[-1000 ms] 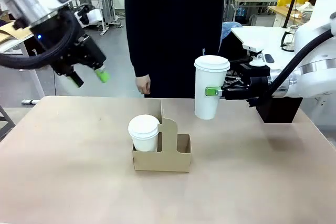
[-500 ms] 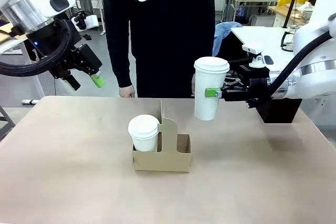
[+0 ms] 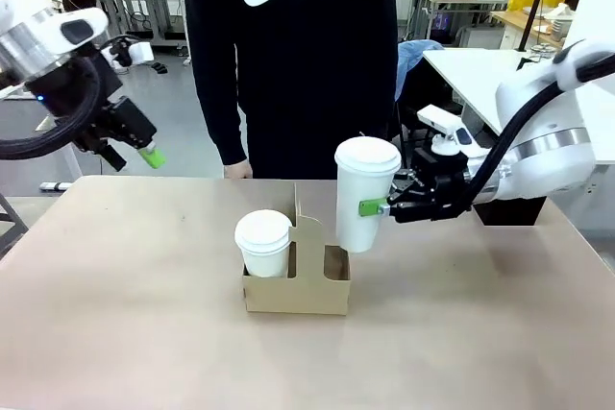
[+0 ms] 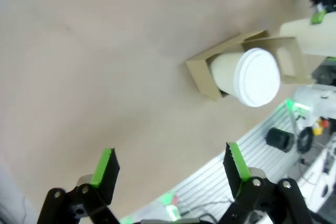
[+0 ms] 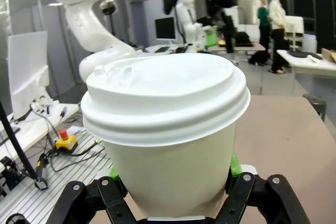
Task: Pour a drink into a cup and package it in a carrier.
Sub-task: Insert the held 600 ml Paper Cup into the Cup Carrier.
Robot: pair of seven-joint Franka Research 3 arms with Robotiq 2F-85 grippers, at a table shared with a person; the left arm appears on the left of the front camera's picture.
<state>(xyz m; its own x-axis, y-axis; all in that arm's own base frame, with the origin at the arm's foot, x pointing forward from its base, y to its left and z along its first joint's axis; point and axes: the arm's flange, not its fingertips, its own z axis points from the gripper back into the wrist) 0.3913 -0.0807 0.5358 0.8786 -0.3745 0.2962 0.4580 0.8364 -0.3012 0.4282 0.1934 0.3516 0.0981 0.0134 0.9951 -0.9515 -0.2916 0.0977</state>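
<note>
My right gripper [image 3: 371, 206] is shut on the tall white cup [image 3: 362, 195], which has a white lid and hangs upright just above the right slot of the brown carrier [image 3: 296, 293]. The cup [image 5: 164, 129] looms close in the right wrist view, with green pads [image 5: 234, 167] pressed on its sides. The lid hides the drink. A shorter white lidded cup [image 3: 262, 241] sits in the carrier's left slot. My left gripper [image 3: 129, 153] hangs open above the table's far left edge. From the left wrist I look down past the open left gripper [image 4: 170, 167] at the carrier [image 4: 202, 76].
A person in a black sweatshirt [image 3: 288, 55] stands at the far edge, one hand [image 3: 237, 170] near the table. A black box [image 3: 509, 206] sits behind my right arm. Bare table [image 3: 144, 314] spreads in front and to the left.
My right gripper has carried the tall cup left and down, towards the carrier's right slot. The left arm has drawn back to the left. The person has stepped to the left.
</note>
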